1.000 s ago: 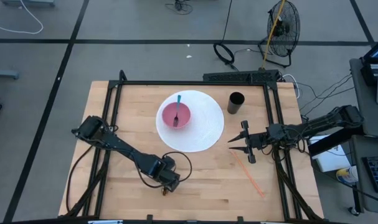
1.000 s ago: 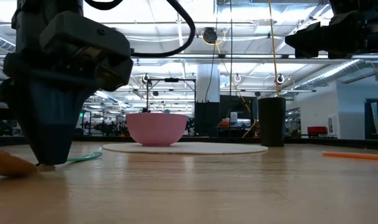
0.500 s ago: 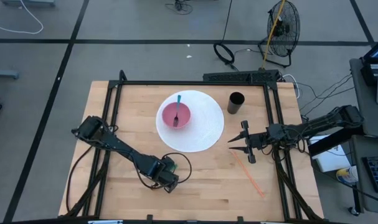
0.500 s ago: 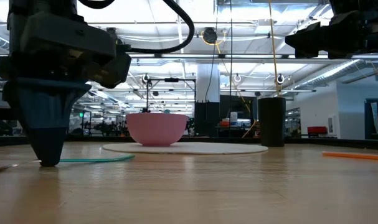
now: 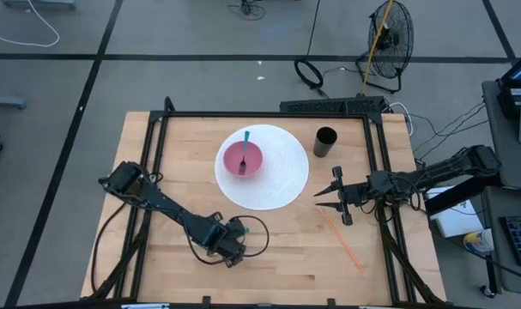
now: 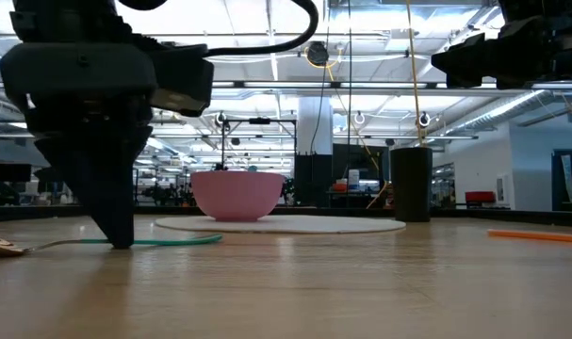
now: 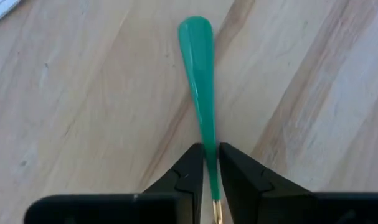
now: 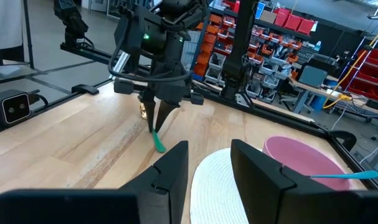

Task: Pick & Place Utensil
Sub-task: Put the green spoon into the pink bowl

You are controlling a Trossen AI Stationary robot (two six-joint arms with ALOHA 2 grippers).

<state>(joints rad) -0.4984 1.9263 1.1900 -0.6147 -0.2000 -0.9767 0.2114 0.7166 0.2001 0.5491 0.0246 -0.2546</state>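
Observation:
A utensil with a green handle (image 7: 198, 74) and a gold-coloured head (image 6: 3, 247) lies flat on the wood near the table's near edge. My left gripper (image 7: 210, 171) stands over it pointing down and is shut on the handle; it also shows in the high view (image 5: 230, 247) and the low view (image 6: 121, 235). My right gripper (image 5: 333, 199) hovers open at the table's right, beside the white plate (image 5: 286, 184), touching nothing. A pink bowl (image 5: 242, 158) stands on the plate with another teal-handled utensil (image 5: 245, 142) in it. My left gripper pinches the utensil's green handle at its thin part (image 7: 208, 146), close to the gold head, between its two fingers (image 7: 190, 174). The fingers come from above, pointing down, one on each side of the handle. The utensil lies on the table, its handle end (image 6: 196, 240) pointing toward the plate.
A black cup (image 5: 325, 142) stands by the plate's far right side. An orange stick (image 5: 346, 242) lies on the wood near my right gripper. A black frame (image 5: 260, 114) borders the table. Bare wood stretches between the left gripper and the orange stick.
In the low view my left gripper has shifted toward the table's right and turned about its upright axis, closing further. The utensil has swung on the table with it: more of the green handle now shows, and the gold head lies farther from the low camera.

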